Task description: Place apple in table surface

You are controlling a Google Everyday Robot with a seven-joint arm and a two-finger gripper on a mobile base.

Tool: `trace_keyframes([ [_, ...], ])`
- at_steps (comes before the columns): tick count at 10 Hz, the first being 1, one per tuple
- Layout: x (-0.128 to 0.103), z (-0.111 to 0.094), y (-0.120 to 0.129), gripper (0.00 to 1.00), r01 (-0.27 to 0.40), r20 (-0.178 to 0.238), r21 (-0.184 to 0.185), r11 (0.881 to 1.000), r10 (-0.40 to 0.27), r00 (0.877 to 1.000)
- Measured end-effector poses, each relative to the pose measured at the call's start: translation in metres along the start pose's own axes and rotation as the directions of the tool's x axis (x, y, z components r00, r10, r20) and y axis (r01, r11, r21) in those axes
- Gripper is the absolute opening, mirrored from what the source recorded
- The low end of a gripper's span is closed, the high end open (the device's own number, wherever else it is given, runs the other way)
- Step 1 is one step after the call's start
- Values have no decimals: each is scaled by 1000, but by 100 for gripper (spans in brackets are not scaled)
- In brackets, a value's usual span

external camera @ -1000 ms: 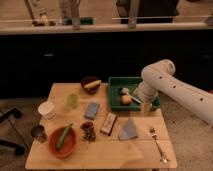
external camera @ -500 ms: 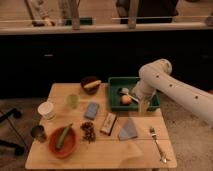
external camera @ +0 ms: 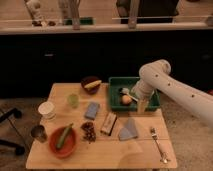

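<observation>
The apple point(external camera: 126, 99), small, round and yellow-orange, sits inside the green tray point(external camera: 116, 83) at the back right of the light wooden table surface point(external camera: 105, 150). My white arm reaches in from the right and bends down over the tray. My gripper point(external camera: 136, 99) is at the apple's right side, open and well above the tray. It neither touches nor holds the apple. A small pale object point(external camera: 124, 91) lies just behind the apple.
A dark bowl with a banana point(external camera: 91, 84) stands left of the tray. A green cup point(external camera: 73, 100), white cup point(external camera: 46, 109), metal cup point(external camera: 38, 132), red bowl point(external camera: 63, 141), grapes point(external camera: 89, 130), blue sponge point(external camera: 92, 110), dark bar point(external camera: 108, 123), grey cloth point(external camera: 129, 130) and fork point(external camera: 157, 144) are spread over the table.
The arm has shifted slightly left and down over the tray. The apple stays in about the same place.
</observation>
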Motion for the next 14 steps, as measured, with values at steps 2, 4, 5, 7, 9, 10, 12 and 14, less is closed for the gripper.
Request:
trace_keyframes([
  [2,5,7,0,80,-1,7,0,1000,1,1000],
  [4,0,14,-5,80,8,18,-2,1000,-8,1000],
  [5,3,16,-7,80,3,22,-1,1000,-3,1000],
  [7,2,20,-12,80,14,30,-2,1000,-14,999],
  [9,6,26,-15,80,16,42,-3,1000,-15,999],
  [10,4,30,-17,80,19,47,-3,1000,-19,999],
  [12,5,35,-18,80,20,56,-3,1000,-20,998],
  [14,6,39,-23,80,23,68,-2,1000,-23,997],
])
